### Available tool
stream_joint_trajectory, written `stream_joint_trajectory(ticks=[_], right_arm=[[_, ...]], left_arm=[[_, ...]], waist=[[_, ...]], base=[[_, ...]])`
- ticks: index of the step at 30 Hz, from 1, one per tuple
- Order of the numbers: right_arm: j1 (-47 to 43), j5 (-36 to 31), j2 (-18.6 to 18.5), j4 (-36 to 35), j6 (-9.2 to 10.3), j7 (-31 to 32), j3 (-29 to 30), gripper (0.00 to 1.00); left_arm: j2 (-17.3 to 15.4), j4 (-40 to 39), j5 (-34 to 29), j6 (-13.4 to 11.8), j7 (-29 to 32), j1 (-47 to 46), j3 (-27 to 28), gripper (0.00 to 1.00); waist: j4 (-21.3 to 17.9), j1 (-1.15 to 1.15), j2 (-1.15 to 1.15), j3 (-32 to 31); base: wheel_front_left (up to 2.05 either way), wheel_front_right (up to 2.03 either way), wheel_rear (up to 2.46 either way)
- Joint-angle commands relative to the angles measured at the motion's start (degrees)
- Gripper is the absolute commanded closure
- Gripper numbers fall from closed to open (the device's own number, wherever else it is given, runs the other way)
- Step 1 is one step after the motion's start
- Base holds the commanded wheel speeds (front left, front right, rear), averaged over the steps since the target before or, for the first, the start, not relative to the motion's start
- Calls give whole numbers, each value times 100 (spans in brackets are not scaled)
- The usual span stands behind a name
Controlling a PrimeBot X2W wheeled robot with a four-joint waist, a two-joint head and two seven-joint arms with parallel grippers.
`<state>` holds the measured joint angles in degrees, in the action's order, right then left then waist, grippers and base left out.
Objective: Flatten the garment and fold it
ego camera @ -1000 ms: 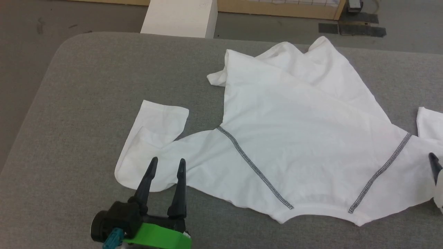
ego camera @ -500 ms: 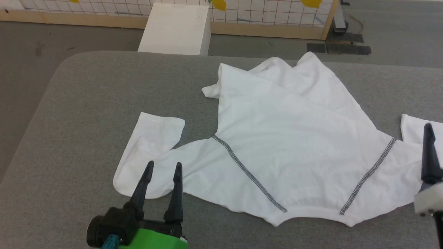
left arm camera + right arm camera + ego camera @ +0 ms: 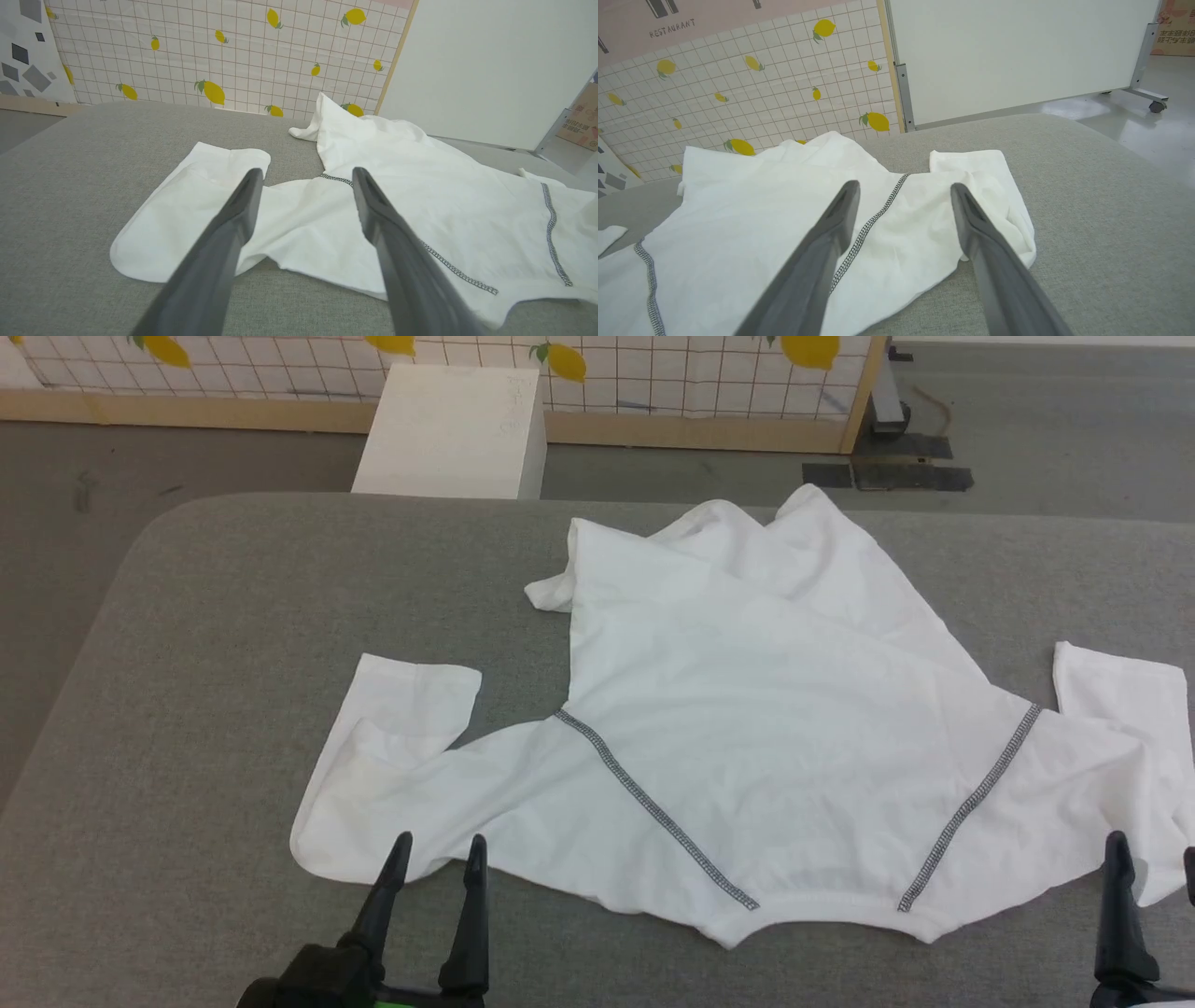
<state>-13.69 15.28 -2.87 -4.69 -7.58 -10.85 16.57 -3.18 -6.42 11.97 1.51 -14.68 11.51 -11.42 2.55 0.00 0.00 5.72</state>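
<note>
Thin white short-sleeved T-shirt with grey zigzag seams (image 3: pixel 775 728) lies mostly spread on the grey fabric worktop (image 3: pixel 233 616), collar near, far hem and sleeves rumpled (flattening unfinished, no fold yet), left end effector (image 3: pixel 439 845) and right end effector (image 3: pixel 904 189) both parted, empty, at the near sleeve edges.

grey padded table (image 3: pixel 215 616), white T-shirt (image 3: pixel 766 728) spread flat
</note>
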Motion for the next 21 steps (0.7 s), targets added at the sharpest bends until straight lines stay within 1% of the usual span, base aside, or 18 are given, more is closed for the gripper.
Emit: stream_joint_trajectory(ticks=[1, 4, 7, 8, 9, 13, 17, 21], right_arm=[[60, -28, -2, 16, 9, -69, -18, 0], [155, -82, -1, 5, 9, -89, 0, 0], [185, -108, -1, -57, 9, -43, 4, 0], [194, -112, -1, -61, 9, -37, 2, 0], [211, -105, -1, -74, 9, -31, -18, 0], [255, -55, -1, -41, 9, -37, -84, 0], [310, -22, -1, -15, 9, -49, -156, 0], [351, -9, -1, -34, 9, -42, -168, 0]], left_arm=[[-52, -6, -69, -8, 54, 6, -23, 0], [-111, -71, -129, 43, 409, -162, -154, 0], [-261, -144, -200, 214, 1022, -387, -405, 0], [-340, -169, -221, 293, 1323, -476, -537, 0], [-567, -217, -320, 418, 1898, -645, -809, 0], [-864, -256, -209, 544, 2778, -895, -1294, 0], [-1042, -143, 1, 580, 3279, -1111, -1690, 0], [-1110, 24, 26, 590, 3331, -1414, -2021, 0]], waist=[[-28, 0, 0, -22], [-43, 0, 0, -34], [-36, 0, 0, -14], [-31, 0, 0, -2], [-26, 0, 0, 52], [-27, 0, 0, 193], [-68, 0, 0, 348], [-104, 0, 0, 497]], base=[[0, 0, 0], [0, 0, 0], [0, 0, 0], [0, 0, 0], [0, 0, 0], [0, 0, 0], [0, 0, 0], [0, 0, 0]])
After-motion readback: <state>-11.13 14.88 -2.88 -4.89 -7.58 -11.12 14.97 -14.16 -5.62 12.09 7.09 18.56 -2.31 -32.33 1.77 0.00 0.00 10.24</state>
